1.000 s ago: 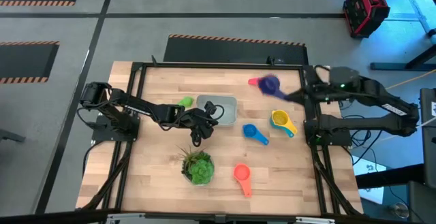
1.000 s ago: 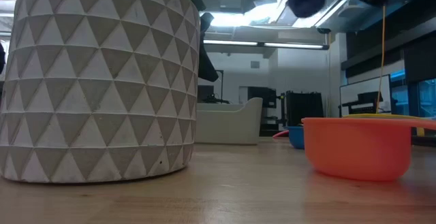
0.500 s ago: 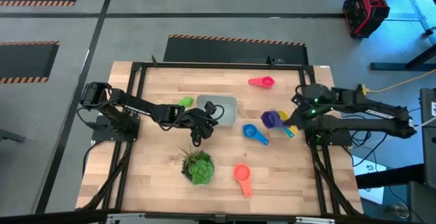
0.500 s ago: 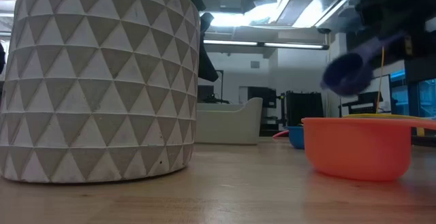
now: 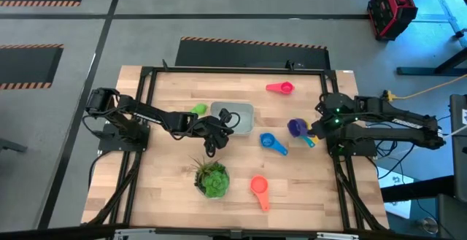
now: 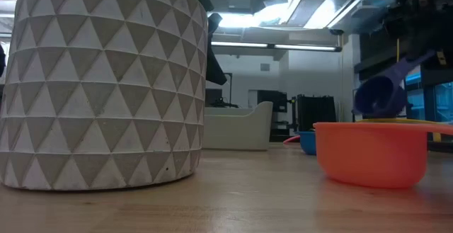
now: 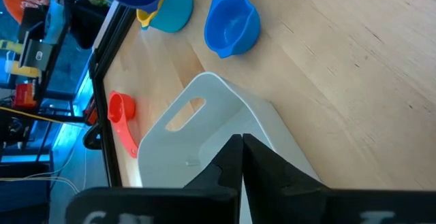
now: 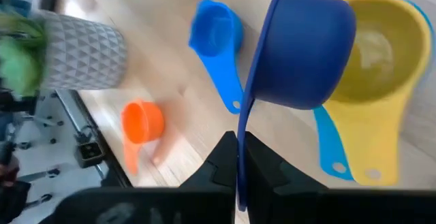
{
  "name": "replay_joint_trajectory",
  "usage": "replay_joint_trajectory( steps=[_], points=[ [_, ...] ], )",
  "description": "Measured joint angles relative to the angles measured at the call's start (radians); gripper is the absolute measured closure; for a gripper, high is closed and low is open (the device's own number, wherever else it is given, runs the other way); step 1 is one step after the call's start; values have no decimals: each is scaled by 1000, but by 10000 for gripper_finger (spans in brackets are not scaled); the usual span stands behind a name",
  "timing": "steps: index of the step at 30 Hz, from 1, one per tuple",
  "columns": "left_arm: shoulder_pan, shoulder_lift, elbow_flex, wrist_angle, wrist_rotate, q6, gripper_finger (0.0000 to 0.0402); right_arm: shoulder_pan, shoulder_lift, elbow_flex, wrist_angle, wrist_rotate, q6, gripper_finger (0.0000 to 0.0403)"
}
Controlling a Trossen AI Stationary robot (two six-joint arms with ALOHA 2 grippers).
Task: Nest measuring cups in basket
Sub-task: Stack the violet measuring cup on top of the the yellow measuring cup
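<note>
My right gripper (image 5: 314, 127) is shut on a purple measuring cup (image 5: 295, 127), which hangs just above a yellow cup (image 8: 378, 67) stacked on a light blue one (image 8: 327, 132). On the wood lie a blue cup (image 5: 271, 143), a pink cup (image 5: 279, 88), an orange cup (image 5: 259, 189) and a green cup (image 5: 197, 110). My left gripper (image 5: 228, 117) is shut above the pale basket (image 5: 241, 116), which stands on the table. My left gripper holds nothing. It comes slanting down from the table's left. The basket stays flat on the table. My right gripper pinches the purple cup's handle (image 8: 243, 125) near its free end, fingers along it. It reaches in from the table's right, slanting down. The cup is lifted clear and tilted, its bowl (image 6: 381, 95) lower than the handle.
A leafy plant in a white patterned pot (image 5: 211, 178) stands near the front edge, to the left of the orange cup. The black frame rails (image 5: 332, 109) run along the table's sides. Bare wood lies between the blue cup and the plant.
My right gripper has carried the purple cup down and toward the near edge, from beside the pink cup to just over the yellow cup. It has rolled as it went, so the cup now tilts with its bowl low.
</note>
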Motion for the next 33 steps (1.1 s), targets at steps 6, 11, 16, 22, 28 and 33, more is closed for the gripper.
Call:
replay_joint_trajectory(
  steps=[6, 11, 16, 22, 28, 33],
  points=[
    [0, 0, 0, 0, 0, 0, 388, 0, 1, -23, 11, 26, 2, 393],
    [0, 0, 0, 0, 0, -1, 391, 0, 1, -23, 16, 36, 0, 393],
    [0, 0, 0, 0, 0, -1, 400, 0, 0, -23, 17, 28, 6, 390],
    [0, 0, 0, 0, 0, -2, 393, 0, 1, -23, 17, 25, 7, 377],
    [0, 0, 0, 0, 0, -2, 386, 0, 1, -23, 16, 24, 7, 375],
    [0, 0, 0, 0, 0, -2, 393, 0, 1, -23, 16, 22, 7, 373]
  ],
)
